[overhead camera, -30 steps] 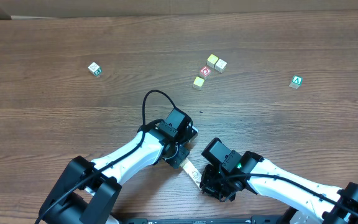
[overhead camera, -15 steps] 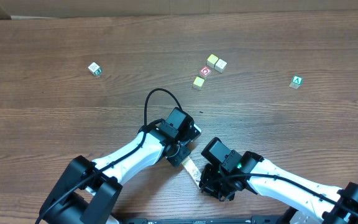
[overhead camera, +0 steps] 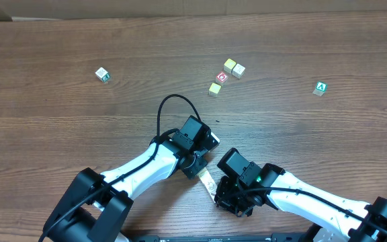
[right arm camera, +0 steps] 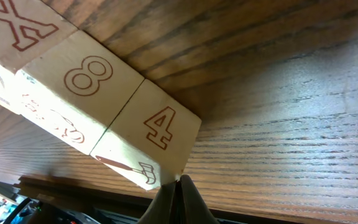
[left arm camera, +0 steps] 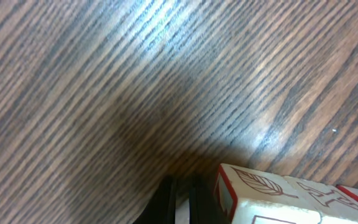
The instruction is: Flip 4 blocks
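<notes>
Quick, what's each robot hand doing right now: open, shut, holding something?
Left gripper: jaws shut, nothing between them.
Right gripper: jaws shut, nothing between them.

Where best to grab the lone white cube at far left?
Pinch the white cube across two opposite side faces, coming straight down. It sits flat on the table, bare wood all round, nothing crowding it. It looks slightly turned, so probably rotate the jaws to match its faces.

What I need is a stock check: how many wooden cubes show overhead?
6 loose: a white wooden cube far left; a yellowish cube, cream cube, red cube and yellow cube clustered centre; a green cube right. A cream row of blocks between the arms is mostly hidden.
</notes>
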Robot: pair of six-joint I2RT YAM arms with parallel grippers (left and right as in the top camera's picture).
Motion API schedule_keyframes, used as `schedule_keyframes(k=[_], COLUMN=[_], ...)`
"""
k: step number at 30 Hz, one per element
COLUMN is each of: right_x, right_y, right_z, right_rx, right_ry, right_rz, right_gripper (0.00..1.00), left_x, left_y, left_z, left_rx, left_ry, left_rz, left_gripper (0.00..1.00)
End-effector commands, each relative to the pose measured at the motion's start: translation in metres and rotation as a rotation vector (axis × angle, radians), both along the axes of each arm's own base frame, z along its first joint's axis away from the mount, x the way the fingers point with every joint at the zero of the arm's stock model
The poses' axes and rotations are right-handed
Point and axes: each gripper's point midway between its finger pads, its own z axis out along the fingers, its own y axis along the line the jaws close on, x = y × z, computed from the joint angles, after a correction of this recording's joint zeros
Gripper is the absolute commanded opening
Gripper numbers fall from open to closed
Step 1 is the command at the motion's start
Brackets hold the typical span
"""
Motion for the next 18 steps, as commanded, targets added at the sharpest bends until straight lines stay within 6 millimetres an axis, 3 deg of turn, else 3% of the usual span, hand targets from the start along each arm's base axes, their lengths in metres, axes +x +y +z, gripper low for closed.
schedule_keyframes(k=[1,18], right_x=[0.0032,0.0032], right_y=[0.0032,0.0033], right_z=[0.0024,0.0024], right_rx=[0.008,0.009], right_ry=[-0.007,-0.007], right_rz=[-0.011,-0.011], right_gripper=[0.04,0.04], left_x=[-0.0186,-0.0201], left_y=[0.0165,0.0175], left_z=[-0.0273,-0.0276], left_rx=[0.085,0.089], left_ry=[0.063,0.069], left_rz=[-0.022,-0.022], left_gripper=[0.04,0.04])
